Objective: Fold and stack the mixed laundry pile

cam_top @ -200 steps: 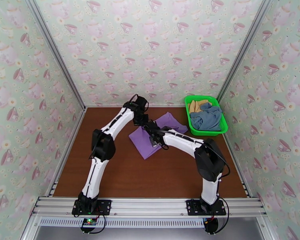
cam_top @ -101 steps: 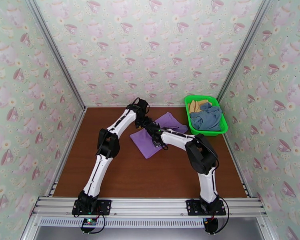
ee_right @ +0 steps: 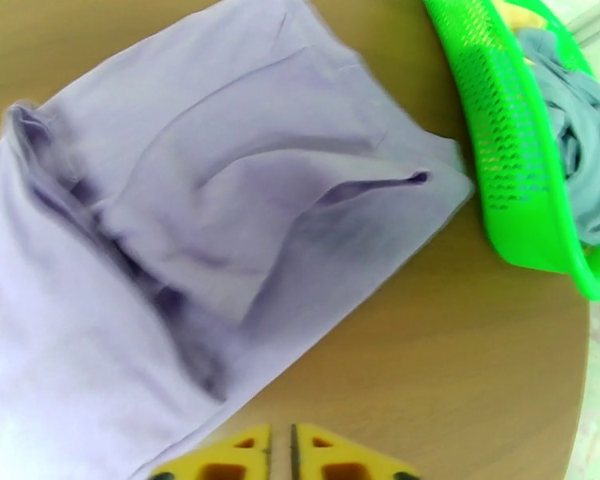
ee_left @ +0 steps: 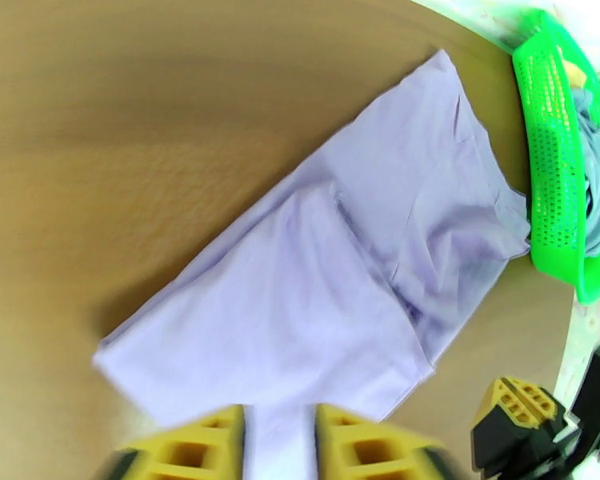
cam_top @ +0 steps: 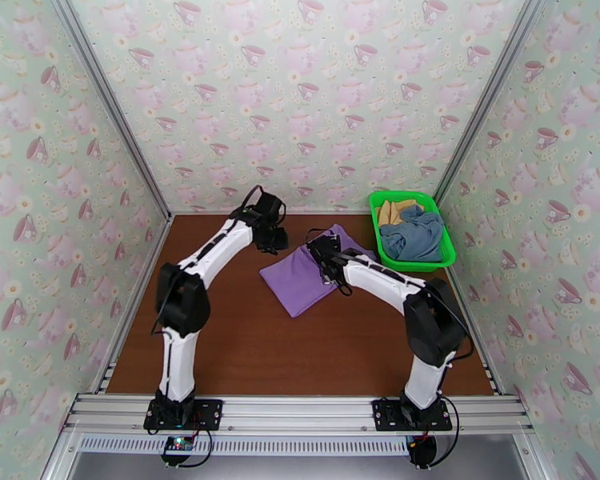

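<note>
Arms are now pulled apart from mid-cloth, and the lilac shirt (cam_top: 300, 280) lies part-folded on the table (cam_top: 220, 346) beside the green basket (cam_top: 416, 267); right claw (ee_right: 281, 454) pressed together on nothing, left claw (ee_left: 280, 442) nearly closed, pinch unclear; blue-grey garment (cam_top: 416, 234) and tan garment (cam_top: 394, 210) wait in the basket

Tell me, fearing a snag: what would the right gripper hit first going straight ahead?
The right gripper would likely meet the lilac garment first, just past bare table; depth unclear.
</note>
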You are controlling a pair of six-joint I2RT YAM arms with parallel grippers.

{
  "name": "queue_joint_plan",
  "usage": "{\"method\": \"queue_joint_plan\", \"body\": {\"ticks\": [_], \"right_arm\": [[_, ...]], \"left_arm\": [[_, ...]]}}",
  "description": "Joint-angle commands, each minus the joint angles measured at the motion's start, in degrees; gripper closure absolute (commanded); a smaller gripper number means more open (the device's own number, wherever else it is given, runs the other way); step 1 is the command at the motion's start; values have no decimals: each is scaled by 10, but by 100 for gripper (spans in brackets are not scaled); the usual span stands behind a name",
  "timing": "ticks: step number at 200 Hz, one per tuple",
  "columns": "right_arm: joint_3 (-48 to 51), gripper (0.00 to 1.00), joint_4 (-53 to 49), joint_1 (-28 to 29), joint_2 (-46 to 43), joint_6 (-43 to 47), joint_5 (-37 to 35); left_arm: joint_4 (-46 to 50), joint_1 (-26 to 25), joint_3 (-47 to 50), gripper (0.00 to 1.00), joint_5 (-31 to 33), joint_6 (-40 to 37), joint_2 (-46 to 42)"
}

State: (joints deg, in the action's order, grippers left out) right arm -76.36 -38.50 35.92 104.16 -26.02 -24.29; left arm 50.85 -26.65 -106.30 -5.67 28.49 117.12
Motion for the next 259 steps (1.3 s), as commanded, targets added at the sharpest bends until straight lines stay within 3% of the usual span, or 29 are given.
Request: {"method": "queue_joint_plan", "body": {"ticks": [1,28,71,121,146,162,182,217,236,259], "right_arm": [[13,100,53,2,28,-19,112],[5,100,80,2,71,-31,145],[26,100,100,12,102,-51,187],[67,100,112,108,101,-122,229],[19,100,121,144,121,-149,258],[-36,100,88,142,129,-136,231],[-108,100,28,128,120,-97,185],[-132,98,-11,73,48,-49,193],[-134,98,-17,30,29,-15,230],[-156,100,-5,-27,54,19,330]], "left_arm": [[-64,0,88,88,0,28,30],[-101,-1,131,91,7,48,54],[-102,11,111,92,35,40,108],[-70,45,-27,93,34,-21,191],[-57,57,-115,94,12,-52,227],[-46,60,-162,94,2,-70,228],[-34,59,-183,89,-1,-83,187],[-60,59,-62,63,39,-73,16],[-51,59,24,64,57,-45,-60],[-90,54,163,72,20,3,-126]]}}
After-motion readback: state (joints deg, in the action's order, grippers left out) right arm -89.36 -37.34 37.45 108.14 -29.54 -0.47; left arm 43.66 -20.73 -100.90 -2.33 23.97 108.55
